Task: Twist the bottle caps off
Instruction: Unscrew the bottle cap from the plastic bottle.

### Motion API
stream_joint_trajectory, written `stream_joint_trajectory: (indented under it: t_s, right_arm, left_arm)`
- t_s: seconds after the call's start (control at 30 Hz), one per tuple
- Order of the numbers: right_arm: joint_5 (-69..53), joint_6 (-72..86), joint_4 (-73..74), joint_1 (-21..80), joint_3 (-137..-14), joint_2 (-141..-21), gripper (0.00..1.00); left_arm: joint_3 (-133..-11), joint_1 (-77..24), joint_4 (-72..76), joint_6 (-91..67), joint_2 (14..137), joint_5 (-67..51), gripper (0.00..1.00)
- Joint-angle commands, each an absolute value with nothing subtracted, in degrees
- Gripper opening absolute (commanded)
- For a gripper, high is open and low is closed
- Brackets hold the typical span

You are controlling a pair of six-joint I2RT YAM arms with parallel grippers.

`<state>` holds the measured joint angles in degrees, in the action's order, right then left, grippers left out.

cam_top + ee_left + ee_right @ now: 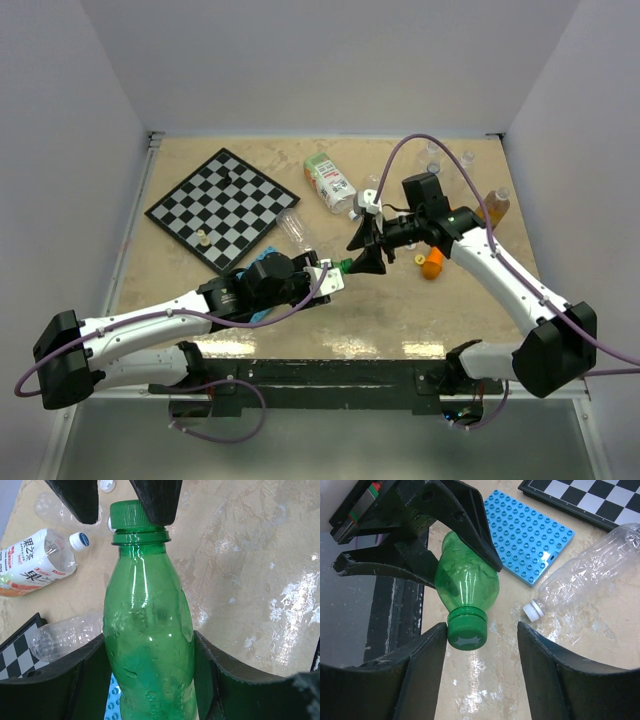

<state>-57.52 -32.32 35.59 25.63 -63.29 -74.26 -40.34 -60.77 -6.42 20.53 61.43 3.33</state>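
Straddling green bottle's [465, 582] cap [466, 634], right hand [481, 630] gapes.

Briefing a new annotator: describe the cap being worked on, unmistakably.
Start at the chessboard. Just right of it, the left gripper holds a green bottle, its neck inside the open right gripper. The target is its green cap; the clear bottle alongside has a white cap.

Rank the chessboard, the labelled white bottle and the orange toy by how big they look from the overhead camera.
1. chessboard, clearly largest
2. labelled white bottle, next
3. orange toy, smallest
None is much nearer the camera.
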Motion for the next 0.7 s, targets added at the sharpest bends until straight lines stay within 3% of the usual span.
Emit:
stream_joint_trajectory:
  t_s: [0.0,0.23,0.5,0.67]
  right_arm:
    - [-56.4,-31.9,35.1,26.3,-64.0,-74.4,0.58]
    - [-56.2,-31.8,35.3,26.6,-64.0,-74.6,0.5]
    - [-57.5,-36.3,38.4,27.1,-65.0,-74.4,0.22]
    - [-59.2,-53.4,48.7,27.9,-67.7,-74.3,0.02]
  left_arm:
    - [-40.3,-60.5,-2.6,19.9,60.6,4.1,0.13]
    - [-40.3,-60.3,-2.5,19.6,60.6,5.4,0.13]
    - [-40.1,-60.2,-2.5,19.8,60.5,5.5,0.13]
    - [-39.5,-60.2,-2.6,20.7,59.2,1.9,0.12]
